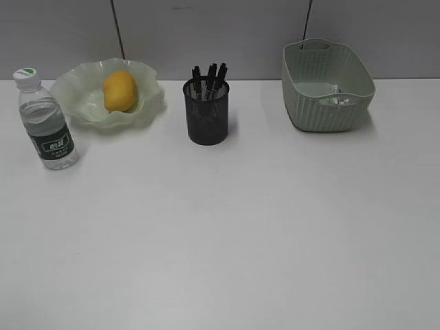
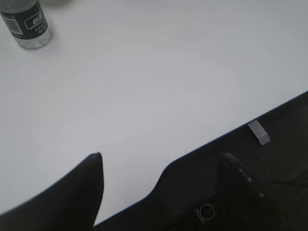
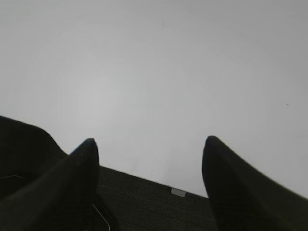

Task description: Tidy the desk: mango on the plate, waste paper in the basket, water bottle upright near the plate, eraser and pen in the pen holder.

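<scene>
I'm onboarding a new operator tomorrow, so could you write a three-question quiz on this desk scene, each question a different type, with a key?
1. True or false: the water bottle lies on its side.
2. Multiple choice: where is the mango? A) in the basket B) on the plate C) on the bare desk
3. Fill in: the black pens stand in the ___.

Key:
1. False; it stands upright, left of the plate.
2. B.
3. Pen holder, between plate and basket. Bonus: the left gripper and right gripper are both open and empty at the desk's near edge, and white waste paper lies in the basket.
</scene>
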